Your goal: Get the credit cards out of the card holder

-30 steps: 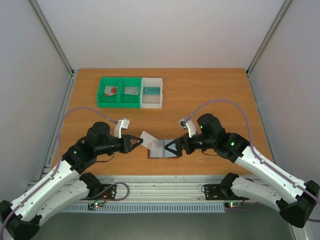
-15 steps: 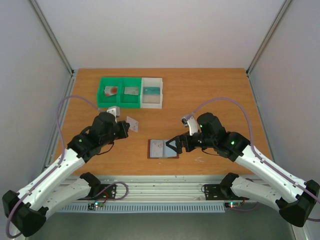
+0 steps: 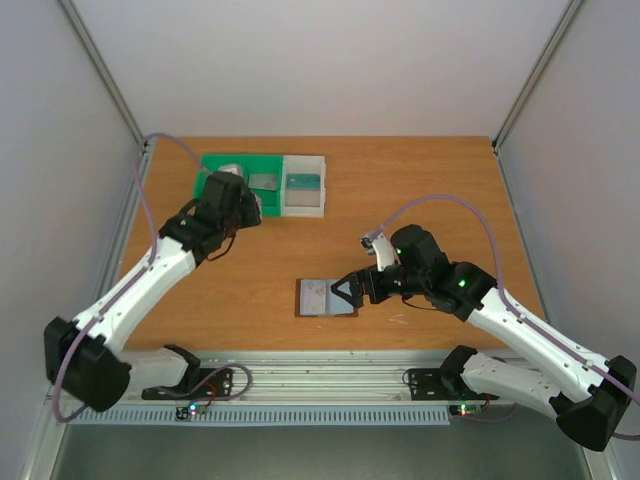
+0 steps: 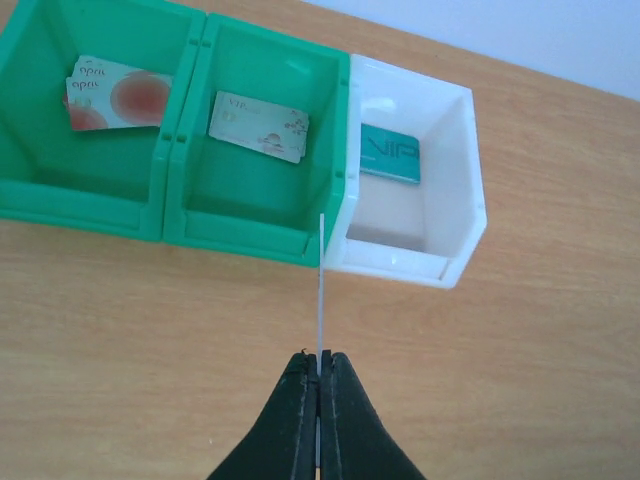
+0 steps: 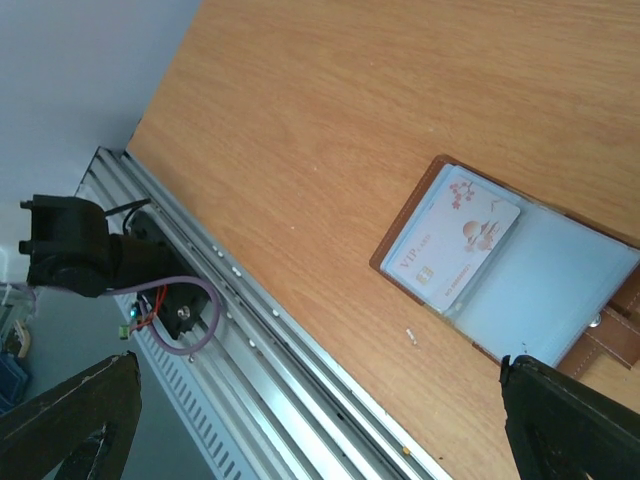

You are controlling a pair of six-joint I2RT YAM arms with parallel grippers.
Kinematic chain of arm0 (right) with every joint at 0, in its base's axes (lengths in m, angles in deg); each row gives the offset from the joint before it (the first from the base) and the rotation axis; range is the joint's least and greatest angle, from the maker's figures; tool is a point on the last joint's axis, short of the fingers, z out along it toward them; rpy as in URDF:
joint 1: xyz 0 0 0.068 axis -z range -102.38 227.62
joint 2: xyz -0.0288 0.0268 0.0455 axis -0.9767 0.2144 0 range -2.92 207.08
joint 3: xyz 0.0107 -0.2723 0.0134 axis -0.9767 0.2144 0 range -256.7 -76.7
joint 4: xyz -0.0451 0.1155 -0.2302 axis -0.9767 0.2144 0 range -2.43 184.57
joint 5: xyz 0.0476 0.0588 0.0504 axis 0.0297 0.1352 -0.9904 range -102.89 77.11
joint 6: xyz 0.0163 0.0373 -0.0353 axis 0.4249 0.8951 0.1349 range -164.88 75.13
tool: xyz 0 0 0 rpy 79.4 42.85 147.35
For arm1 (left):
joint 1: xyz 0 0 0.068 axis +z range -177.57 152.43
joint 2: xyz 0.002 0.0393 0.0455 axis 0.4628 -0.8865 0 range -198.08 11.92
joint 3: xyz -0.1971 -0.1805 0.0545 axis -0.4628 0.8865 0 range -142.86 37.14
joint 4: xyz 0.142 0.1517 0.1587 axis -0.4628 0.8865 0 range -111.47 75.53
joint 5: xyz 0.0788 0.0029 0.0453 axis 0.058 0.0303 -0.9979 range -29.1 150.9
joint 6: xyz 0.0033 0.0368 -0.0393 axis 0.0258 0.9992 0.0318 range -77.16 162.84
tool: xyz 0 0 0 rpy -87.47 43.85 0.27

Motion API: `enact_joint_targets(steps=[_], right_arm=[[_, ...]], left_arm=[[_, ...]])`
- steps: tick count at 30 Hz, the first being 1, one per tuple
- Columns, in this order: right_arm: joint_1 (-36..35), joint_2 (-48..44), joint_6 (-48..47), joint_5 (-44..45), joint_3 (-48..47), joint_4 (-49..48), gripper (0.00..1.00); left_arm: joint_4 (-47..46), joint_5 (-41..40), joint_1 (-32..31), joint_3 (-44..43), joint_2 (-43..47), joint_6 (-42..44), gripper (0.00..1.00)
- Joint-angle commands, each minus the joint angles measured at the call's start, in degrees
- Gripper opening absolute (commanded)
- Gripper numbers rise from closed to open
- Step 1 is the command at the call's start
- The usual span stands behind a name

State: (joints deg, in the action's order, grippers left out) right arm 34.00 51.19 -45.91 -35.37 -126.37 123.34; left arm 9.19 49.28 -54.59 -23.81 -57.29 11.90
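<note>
You've got an orange-brown wood-grain bench [image 3: 420,190] boxed in on 3 sides by plain pale walls: back wall [image 3: 320,60], left wall [image 3: 45,150] & right wall [image 3: 595,130], w/ a slim grey metal post running up each rear corner (left post [image 3: 105,75], right post [image 3: 535,75]). Along the bench's near edge you'll see a slotted aluminium rail [image 3: 330,375] w/ a pale ribbed strip [image 3: 330,413] just below it, and another grey metal rail [image 3: 115,240] runs down the bench's left side. Light's even & diffuse, approx. overhead, so shadows on the wood are faint & soft-edged.
</note>
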Motion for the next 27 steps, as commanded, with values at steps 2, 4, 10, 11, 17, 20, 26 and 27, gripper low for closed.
enact_joint_targets(steps=[2,4,10,11,17,20,26,27], right_arm=[[0.1,-1.6,-0.3,1.1,-2.7,2.1,0.99],[0.1,-2.1,-0.4,1.6,-3.0,2.4,0.98],[0.2,-3.6,-0.5,2.6,-3.2,3.3,0.98],[0.1,-4.0,-0.5,2.8,-3.2,3.3,0.98],[0.1,-4.8,-1.1,3.4,-3.4,3.5,0.98],[0.1,-4.4,-1.1,3.8,-3.4,3.3,0.99],[0.2,-3.4,-1.1,3.5,-3.2,2.4,0.99],[0.2,-3.2,-1.3,3.6,-3.3,2.4,0.98]], left_arm=[[2.7,3.4,3.7,-10.2,-9.3,4.6,0.00],[4.4,5.6,5.3,-13.4,-12.6,5.7,0.00],[7.3,9.2,8.8,-21.1,-21.7,8.2,0.00],[7.8,9.2,9.0,-22.4,-23.2,8.7,0.00],[8.3,8.4,10.4,-27.3,-30.1,10.6,0.00],[9.6,9.0,10.8,-30.4,-33.6,11.4,0.00],[12.3,8.5,11.0,-37.6,-41.1,13.3,0.00],[12.2,8.2,11.0,-38.2,-41.9,13.5,0.00]])
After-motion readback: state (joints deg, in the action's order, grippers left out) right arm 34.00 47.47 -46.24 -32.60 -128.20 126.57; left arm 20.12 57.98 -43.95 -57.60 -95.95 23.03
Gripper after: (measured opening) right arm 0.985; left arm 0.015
